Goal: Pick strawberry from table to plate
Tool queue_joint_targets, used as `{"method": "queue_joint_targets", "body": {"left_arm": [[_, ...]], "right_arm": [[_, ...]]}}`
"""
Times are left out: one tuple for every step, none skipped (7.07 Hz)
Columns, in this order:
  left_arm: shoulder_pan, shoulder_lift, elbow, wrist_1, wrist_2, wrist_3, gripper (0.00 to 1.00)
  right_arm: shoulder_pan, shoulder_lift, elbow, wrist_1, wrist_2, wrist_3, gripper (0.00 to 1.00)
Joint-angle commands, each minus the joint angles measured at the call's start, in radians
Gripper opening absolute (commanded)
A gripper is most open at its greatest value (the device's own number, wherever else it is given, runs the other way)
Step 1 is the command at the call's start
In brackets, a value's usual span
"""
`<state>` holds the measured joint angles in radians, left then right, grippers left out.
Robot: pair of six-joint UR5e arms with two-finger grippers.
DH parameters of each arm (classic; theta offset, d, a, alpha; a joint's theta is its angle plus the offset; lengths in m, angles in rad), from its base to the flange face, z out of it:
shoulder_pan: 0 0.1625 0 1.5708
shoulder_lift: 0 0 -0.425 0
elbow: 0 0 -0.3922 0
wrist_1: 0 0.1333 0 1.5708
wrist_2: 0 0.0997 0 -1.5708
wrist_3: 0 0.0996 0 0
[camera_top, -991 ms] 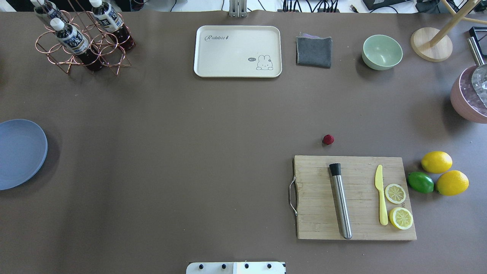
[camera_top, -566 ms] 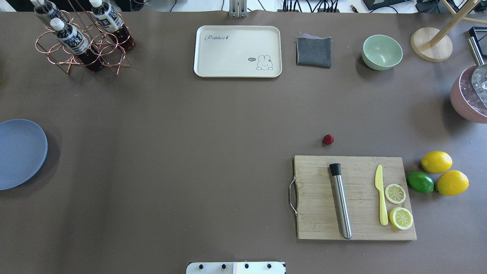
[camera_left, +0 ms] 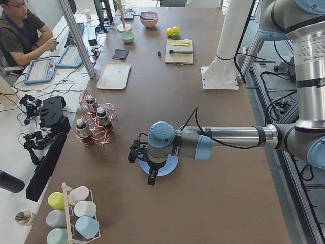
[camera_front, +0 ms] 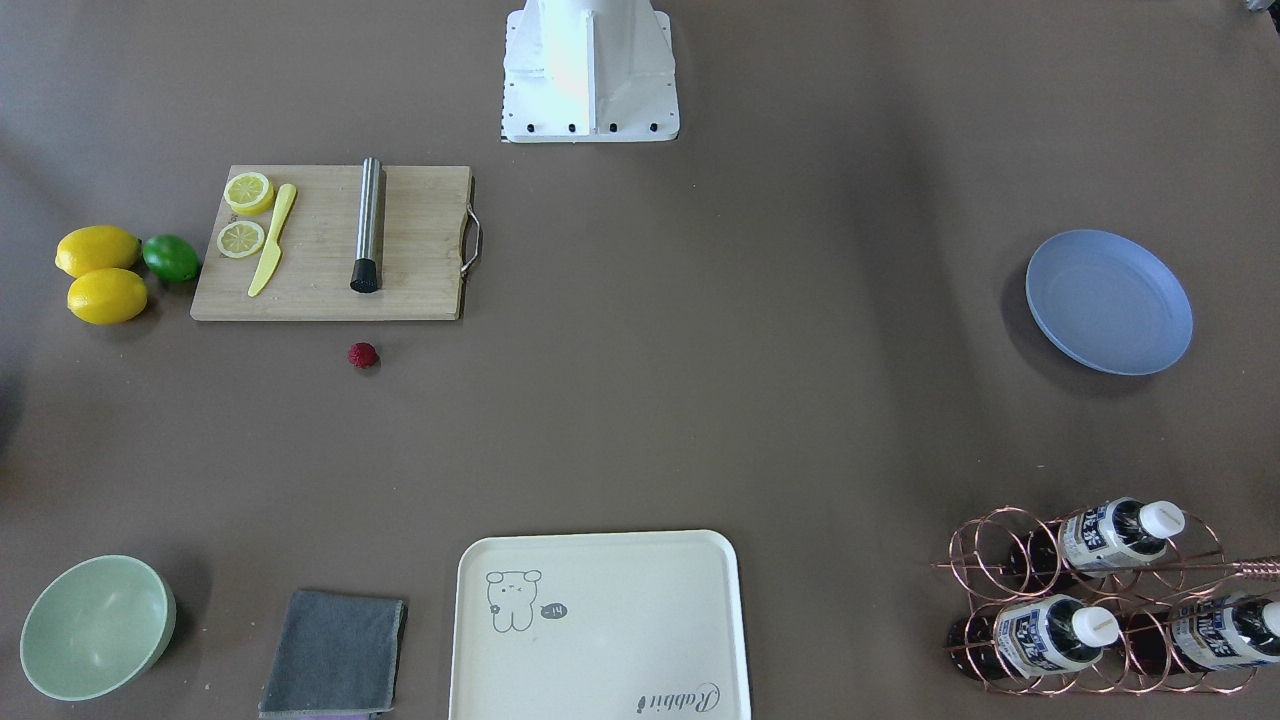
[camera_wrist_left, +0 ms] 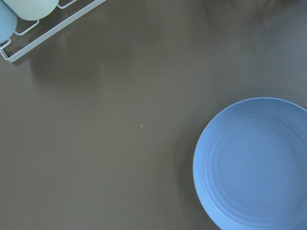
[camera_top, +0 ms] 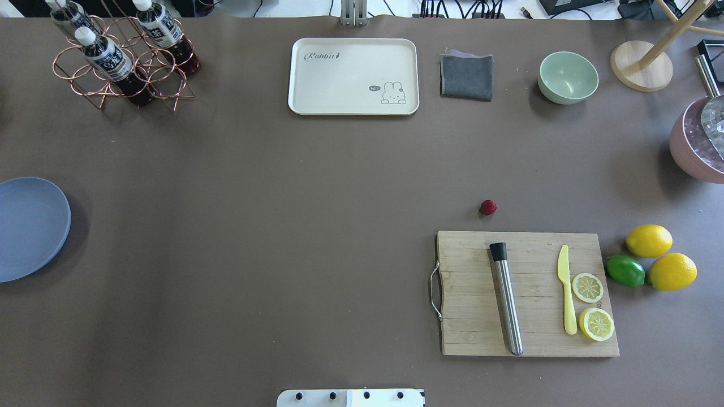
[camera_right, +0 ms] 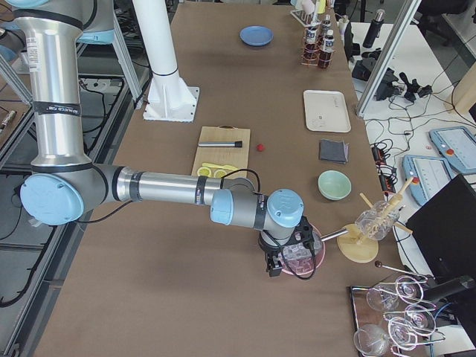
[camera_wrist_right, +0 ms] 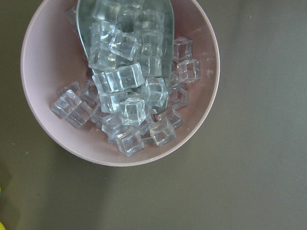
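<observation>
The strawberry is a small dark-red berry lying on the brown table, just beyond the cutting board's far edge. At the table's left end rests the light blue plate, with nothing on it. My left gripper hangs above that plate and shows only in the exterior left view, and it is open. My right gripper hovers over a pink bowl at the opposite end. It is open too.
The wooden cutting board carries a steel muddler, a yellow knife and lemon slices; lemons and a lime lie beside it. A pink bowl of ice cubes, a green bowl, a grey cloth, a cream tray and a bottle rack line the edges. A person sits beyond the table.
</observation>
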<state>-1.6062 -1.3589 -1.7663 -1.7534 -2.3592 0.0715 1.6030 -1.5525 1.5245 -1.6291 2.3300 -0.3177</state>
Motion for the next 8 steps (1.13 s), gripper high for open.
{"method": "queue_joint_targets", "body": {"left_arm": [[0.0,0.001,0.002,-0.012,0.0,0.001,0.97],[0.0,0.001,0.002,-0.012,0.0,0.005,0.97],[0.002,0.001,0.004,-0.017,0.004,0.011,0.97],[0.002,0.001,0.007,-0.02,0.009,0.01,0.97],[0.002,0.003,0.019,-0.02,0.006,0.008,0.97],[0.003,0.003,0.042,-0.026,0.003,0.01,0.97],[0.024,0.0,0.065,-0.052,0.004,0.005,0.97],[0.069,-0.003,0.099,-0.136,0.006,-0.056,0.97]], "right_arm": [[0.0,-0.001,-0.001,0.0,0.0,0.0,1.0],[0.0,-0.001,-0.001,0.0,0.0,0.0,1.0],[0.0,-0.001,-0.001,0.0,0.0,0.0,1.0],[0.0,-0.001,-0.001,0.0,0.0,0.0,1.0],[0.0,-0.001,-0.001,0.0,0.0,0.0,1.0],[0.0,-0.003,-0.001,-0.002,0.0,0.0,1.0],[0.0,-0.003,-0.001,0.0,0.0,0.0,1.0],[-0.015,0.005,-0.001,-0.002,0.0,0.011,1.0]]}}
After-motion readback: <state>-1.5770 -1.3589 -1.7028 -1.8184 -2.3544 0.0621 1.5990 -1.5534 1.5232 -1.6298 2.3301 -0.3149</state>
